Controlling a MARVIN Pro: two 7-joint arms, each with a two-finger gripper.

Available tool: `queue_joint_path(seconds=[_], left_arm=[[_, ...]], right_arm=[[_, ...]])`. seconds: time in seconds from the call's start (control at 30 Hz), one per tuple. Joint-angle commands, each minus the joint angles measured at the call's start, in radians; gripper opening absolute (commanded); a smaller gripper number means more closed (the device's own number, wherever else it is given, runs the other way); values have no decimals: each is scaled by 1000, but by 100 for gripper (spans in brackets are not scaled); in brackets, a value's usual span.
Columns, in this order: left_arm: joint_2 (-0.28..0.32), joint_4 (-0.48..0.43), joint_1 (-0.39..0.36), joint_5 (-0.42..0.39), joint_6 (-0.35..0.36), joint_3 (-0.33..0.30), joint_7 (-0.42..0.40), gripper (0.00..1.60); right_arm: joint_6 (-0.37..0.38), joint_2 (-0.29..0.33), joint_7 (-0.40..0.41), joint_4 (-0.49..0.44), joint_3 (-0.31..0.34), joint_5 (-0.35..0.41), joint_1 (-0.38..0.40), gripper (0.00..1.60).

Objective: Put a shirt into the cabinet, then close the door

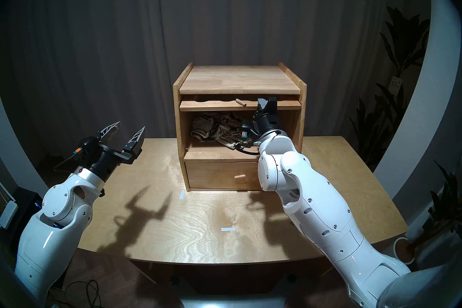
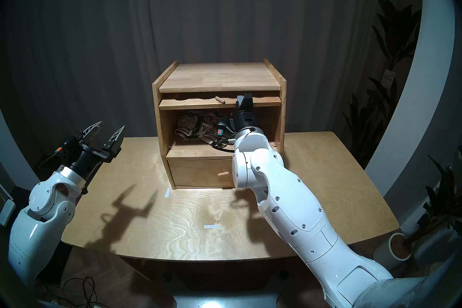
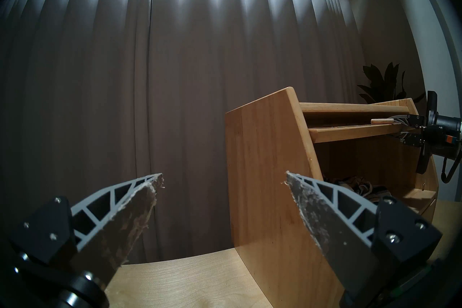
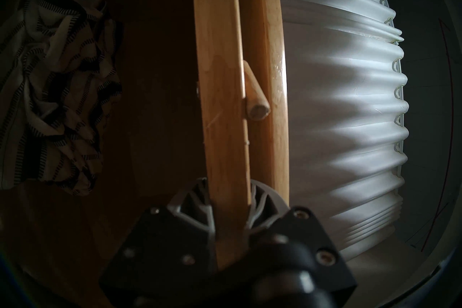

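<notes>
The light-brown cabinet (image 1: 237, 80) stands at the back of the table, its large compartment open. The striped cream shirt (image 1: 212, 128) lies crumpled inside it, also in the right wrist view (image 4: 50, 75). The door (image 1: 215, 105) lies flat and raised under the cabinet top, its peg knob (image 1: 241, 102) pointing forward. My right gripper (image 1: 267, 103) is shut on the door's front edge (image 4: 220, 75), right of the knob (image 4: 255, 97). My left gripper (image 1: 132, 125) is open and empty, held above the table's left edge, left of the cabinet (image 3: 265, 162).
The shut drawer (image 1: 220, 175) with its peg knob (image 1: 240, 176) sits below the compartment. The wooden table (image 1: 200, 237) carries two white tape marks (image 1: 228, 229). A dark curtain hangs behind. Potted plants (image 1: 400, 75) stand at the right.
</notes>
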Motion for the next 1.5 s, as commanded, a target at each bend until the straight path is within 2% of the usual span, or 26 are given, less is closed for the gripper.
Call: queue_joint_path(seconds=[0.0,0.4,0.73,1.23,1.47], left_arm=[[-1,-11,-7,-1,-9,-13,2,160],[-1,-11,-8,-1,-9,-13,2,160],[-1,-11,-8,-1,-9,-12,2,160],[-1,-11,-8,-1,-9,-12,2,160],[-1,-11,-8,-1,-9,-13,2,160]], right_arm=[[14,-4,-20,-15,-2,-11,-11,0],[44,-14,-39,-31,-21,-27,-23,0],[95,32,-21,-99,-5,-50,-89,0],[103,-8,-43,-148,-35,-28,-130,0],[114,-1,-42,-163,-47,-31,-135,0]])
